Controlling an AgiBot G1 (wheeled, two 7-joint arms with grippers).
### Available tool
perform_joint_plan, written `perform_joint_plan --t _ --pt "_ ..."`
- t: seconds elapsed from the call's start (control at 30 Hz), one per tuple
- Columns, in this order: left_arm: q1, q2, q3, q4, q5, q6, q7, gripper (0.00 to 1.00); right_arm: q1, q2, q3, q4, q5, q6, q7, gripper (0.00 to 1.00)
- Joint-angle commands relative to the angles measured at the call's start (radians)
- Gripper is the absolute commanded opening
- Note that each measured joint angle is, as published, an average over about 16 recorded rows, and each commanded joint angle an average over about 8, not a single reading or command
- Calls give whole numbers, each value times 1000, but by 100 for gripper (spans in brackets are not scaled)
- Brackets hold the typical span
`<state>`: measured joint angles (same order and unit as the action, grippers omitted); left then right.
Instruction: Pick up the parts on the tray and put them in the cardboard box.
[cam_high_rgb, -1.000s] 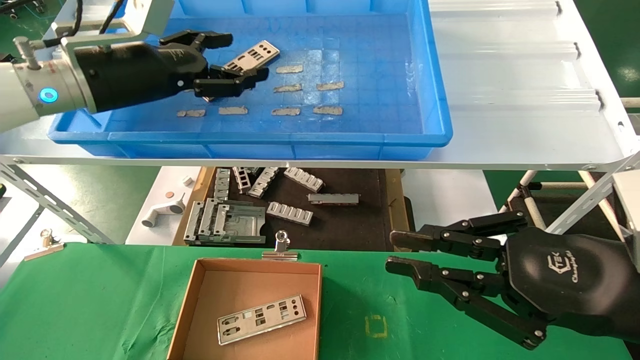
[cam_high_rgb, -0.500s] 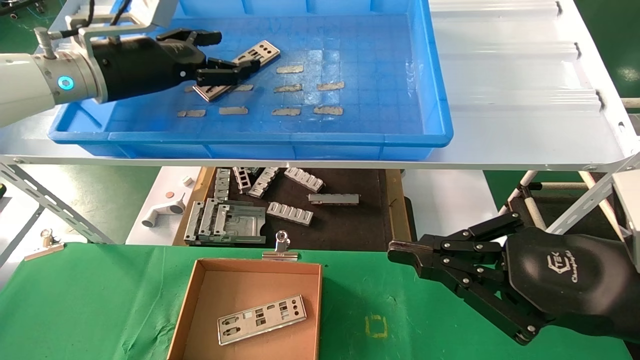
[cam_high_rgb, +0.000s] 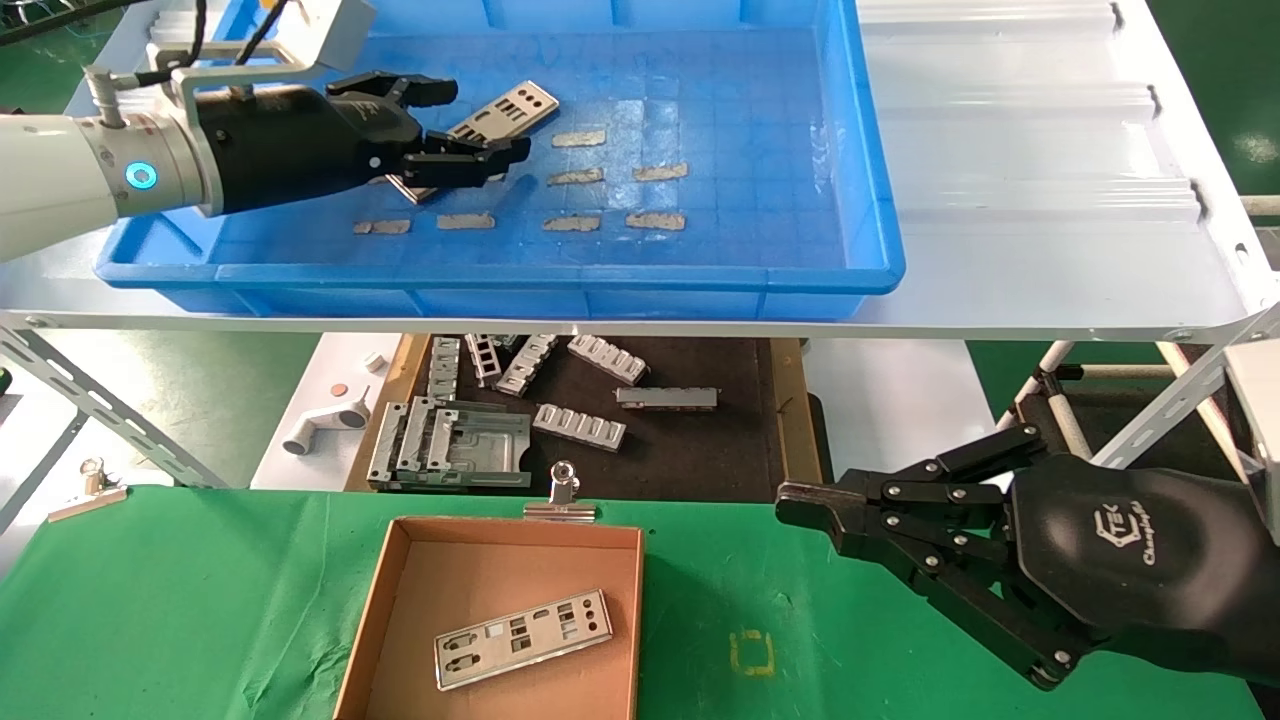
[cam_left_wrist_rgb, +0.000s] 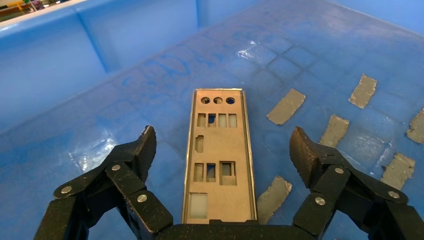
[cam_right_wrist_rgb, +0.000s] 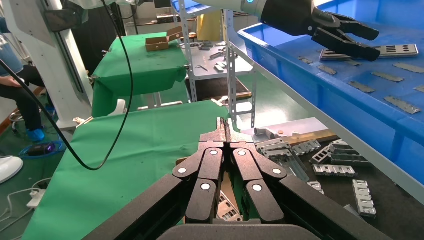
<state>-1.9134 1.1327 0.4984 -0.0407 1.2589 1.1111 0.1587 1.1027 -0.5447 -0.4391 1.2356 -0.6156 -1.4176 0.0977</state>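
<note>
A silvery punched plate (cam_high_rgb: 505, 108) lies on the floor of the blue tray (cam_high_rgb: 870, 180); the left wrist view shows it (cam_left_wrist_rgb: 218, 155) lying between my fingers. My left gripper (cam_high_rgb: 470, 125) is open over its near end, one finger on each side (cam_left_wrist_rgb: 222, 150). A second plate (cam_high_rgb: 523, 637) lies inside the cardboard box (cam_high_rgb: 400, 580), which has a silver binder clip (cam_high_rgb: 562, 497) behind it. My right gripper (cam_high_rgb: 800, 500) is shut and empty above the green cloth, right of the box (cam_right_wrist_rgb: 226, 127).
Grey tape strips (cam_high_rgb: 570, 222) dot the tray floor. Chunky grey ribbed pieces (cam_high_rgb: 580, 425) lie on the dark mat (cam_high_rgb: 740, 450) below the white shelf (cam_high_rgb: 1050, 200). A loose clip (cam_high_rgb: 92, 485) sits at the green table's far left corner.
My left gripper has shifted slightly over the tray plate, still open. My right gripper has closed its fingers from open to shut.
</note>
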Motion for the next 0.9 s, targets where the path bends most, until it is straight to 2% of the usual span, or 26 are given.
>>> perform_joint_plan --t 0.03,0.9 --pt "-4 1 -1 4 -1 0 3 0 0 0 0 0 0 0 0 0" --pt "-6 10 -3 29 -4 -10 34 0 0 0 0 0 0 0 0 0"
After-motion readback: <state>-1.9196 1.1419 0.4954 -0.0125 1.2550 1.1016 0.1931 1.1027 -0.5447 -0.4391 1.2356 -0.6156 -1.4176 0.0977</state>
